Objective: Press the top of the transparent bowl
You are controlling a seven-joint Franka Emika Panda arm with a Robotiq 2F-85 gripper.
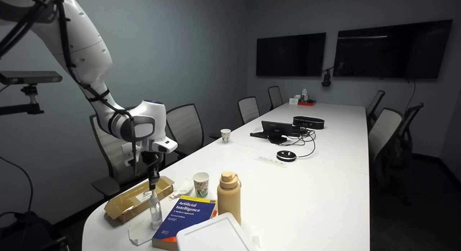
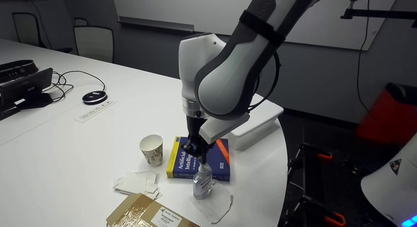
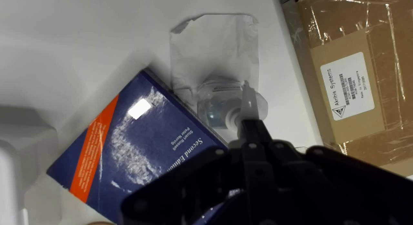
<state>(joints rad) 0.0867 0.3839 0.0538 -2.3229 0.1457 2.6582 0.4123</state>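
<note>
No transparent bowl shows clearly. The see-through thing at my gripper is a small clear pump bottle, in both exterior views (image 1: 156, 214) (image 2: 202, 185) and the wrist view (image 3: 209, 105). It stands upright on a piece of white paper (image 1: 139, 233) beside the blue book (image 1: 191, 215). My gripper (image 1: 152, 188) points down over its whitish pump head (image 3: 249, 100). In the wrist view the black fingertips (image 3: 255, 123) are together, with nothing seen between them. They appear to touch the pump's top; the exact contact is hidden.
A low tan cardboard box (image 1: 133, 202) with shiny tape lies beside the bottle. A paper cup (image 1: 201, 184), a tall tan bottle (image 1: 229, 198) and a white lidded box (image 2: 260, 118) stand around the book. Paper scraps (image 2: 136, 183) lie near the cup.
</note>
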